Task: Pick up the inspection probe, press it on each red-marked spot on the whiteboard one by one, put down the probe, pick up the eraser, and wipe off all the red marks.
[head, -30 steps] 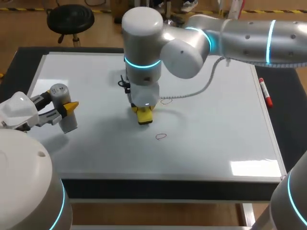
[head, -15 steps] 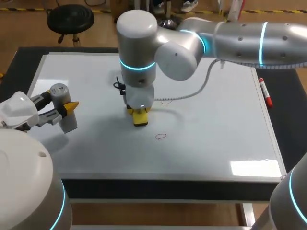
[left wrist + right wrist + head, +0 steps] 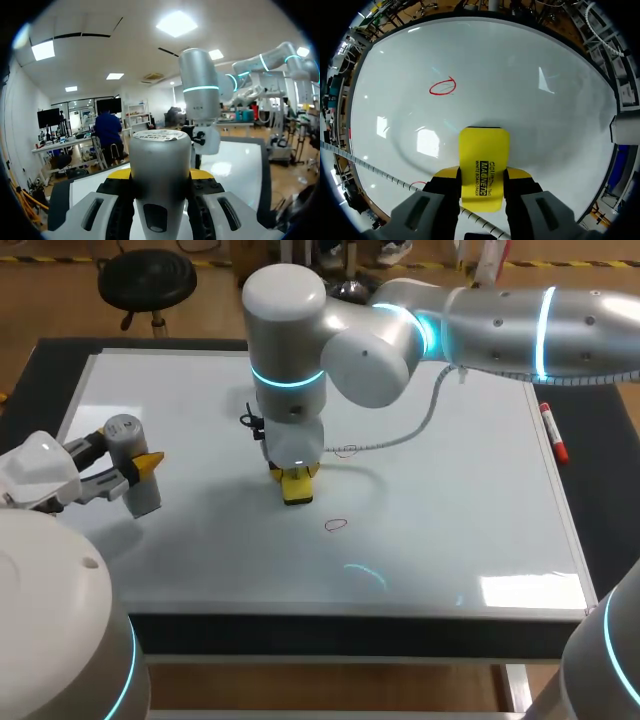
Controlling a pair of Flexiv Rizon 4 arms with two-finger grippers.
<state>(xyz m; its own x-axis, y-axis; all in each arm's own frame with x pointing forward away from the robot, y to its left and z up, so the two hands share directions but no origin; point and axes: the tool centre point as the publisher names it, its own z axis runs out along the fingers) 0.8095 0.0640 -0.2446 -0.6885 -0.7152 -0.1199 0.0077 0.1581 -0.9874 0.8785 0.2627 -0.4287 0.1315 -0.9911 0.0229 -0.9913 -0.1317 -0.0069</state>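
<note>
My right tool (image 3: 482,174) clamps the yellow eraser (image 3: 484,155) near the middle of the whiteboard (image 3: 530,75), a red mark (image 3: 443,86) just ahead. My left tool (image 3: 160,176) grips the probe (image 3: 159,150) above the whiteboard's left edge.

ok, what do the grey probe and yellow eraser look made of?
Grey cylindrical probe: likely matte plastic or painted metal, soft even sheen. Yellow block eraser: smooth plastic shell, printed label; its wiping face is hidden.

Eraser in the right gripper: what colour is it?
The eraser is yellow with black lettering; the right wrist view shows it best.
</note>
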